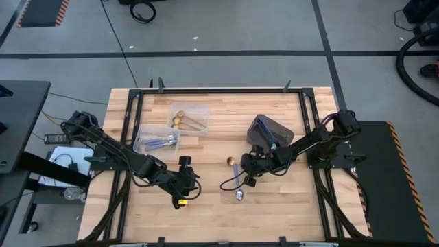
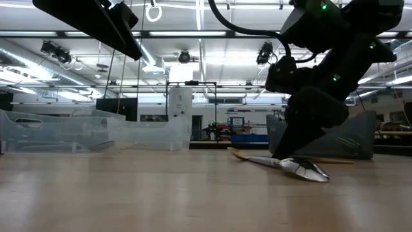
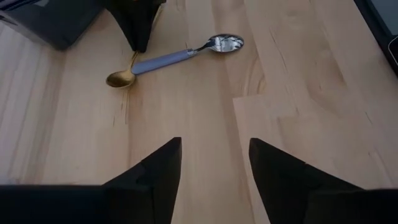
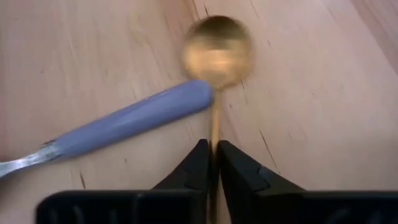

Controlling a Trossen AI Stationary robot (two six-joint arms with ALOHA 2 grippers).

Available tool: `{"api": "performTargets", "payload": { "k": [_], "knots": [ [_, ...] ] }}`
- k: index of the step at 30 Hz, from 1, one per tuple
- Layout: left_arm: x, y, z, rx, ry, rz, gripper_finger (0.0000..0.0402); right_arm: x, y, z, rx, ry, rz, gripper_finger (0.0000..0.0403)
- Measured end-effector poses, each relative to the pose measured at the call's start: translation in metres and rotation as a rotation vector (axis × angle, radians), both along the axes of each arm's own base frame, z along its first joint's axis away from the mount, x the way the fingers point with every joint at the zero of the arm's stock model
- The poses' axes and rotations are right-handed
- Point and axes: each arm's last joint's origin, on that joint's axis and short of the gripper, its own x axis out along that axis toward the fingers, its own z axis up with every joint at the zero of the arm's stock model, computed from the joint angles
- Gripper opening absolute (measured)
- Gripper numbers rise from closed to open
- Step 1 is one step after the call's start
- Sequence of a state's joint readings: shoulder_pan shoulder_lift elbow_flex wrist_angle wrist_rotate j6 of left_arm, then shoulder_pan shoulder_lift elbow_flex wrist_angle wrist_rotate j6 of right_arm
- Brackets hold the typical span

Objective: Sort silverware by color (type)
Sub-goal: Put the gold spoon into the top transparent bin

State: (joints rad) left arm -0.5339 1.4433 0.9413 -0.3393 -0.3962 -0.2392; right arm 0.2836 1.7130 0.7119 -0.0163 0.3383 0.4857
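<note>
A gold spoon (image 4: 217, 51) lies on the wooden table, its bowl beside the free end of a spoon with a lavender handle (image 4: 137, 118) and a silver bowl (image 3: 225, 43). My right gripper (image 4: 213, 149) is shut on the gold spoon's thin handle. In the high view it (image 1: 243, 169) stands mid-table, in front of the dark grey bin. My left gripper (image 3: 214, 168) hangs open over bare wood to the left of both spoons (image 1: 184, 191) and touches nothing. My right gripper pinches the gold spoon's thin handle (image 4: 214, 134) between its two fingertips, a little behind the bowl. The fingers slant down from the table's right and lie along the handle. The bowl (image 3: 120, 78) sits low at the tabletop; whether it still rests there I cannot tell.
A dark grey bin (image 1: 269, 130) stands just behind my right gripper. At the back left, one clear container (image 1: 190, 116) holds gold spoons and another (image 1: 156, 142) holds blue-handled ones. Bare wood stretches along the table's near edge.
</note>
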Motion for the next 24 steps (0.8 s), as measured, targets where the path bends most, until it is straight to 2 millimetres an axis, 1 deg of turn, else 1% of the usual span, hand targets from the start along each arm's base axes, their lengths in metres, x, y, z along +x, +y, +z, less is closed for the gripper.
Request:
{"api": "performTargets", "payload": {
  "k": [3,4,6,8,13,16,20,24],
  "knots": [
    [0.0,0.0,0.0,0.0,0.0,0.0,0.0195,-0.001,0.0,0.0,0.007,0.012,-0.013,0.0019],
    [0.0,0.0,0.0,0.001,-0.001,-0.002,0.0195,-0.001,0.0,0.0,0.007,0.014,-0.014,0.0014],
    [0.001,0.0,0.0,0.036,-0.007,-0.029,0.0194,-0.001,0.0,0.0,0.013,0.007,-0.022,0.0013],
    [0.007,0.002,-0.002,0.085,-0.035,-0.025,0.0194,0.001,0.0,0.002,0.014,0.008,-0.026,0.0013],
    [0.027,0.007,-0.021,0.215,-0.07,0.053,0.0194,0.007,0.001,0.007,-0.017,-0.001,-0.015,0.0012],
    [0.041,0.015,-0.034,0.258,-0.068,0.091,0.0197,0.011,0.0,0.01,-0.021,-0.025,-0.02,0.0012],
    [0.057,0.03,-0.045,0.288,-0.075,0.132,0.0211,0.016,-0.005,0.014,-0.019,-0.039,-0.039,0.0011],
    [0.066,0.043,-0.055,0.367,-0.041,0.126,0.0223,0.021,-0.009,0.018,-0.011,-0.053,-0.055,0.001]
  ]
}}
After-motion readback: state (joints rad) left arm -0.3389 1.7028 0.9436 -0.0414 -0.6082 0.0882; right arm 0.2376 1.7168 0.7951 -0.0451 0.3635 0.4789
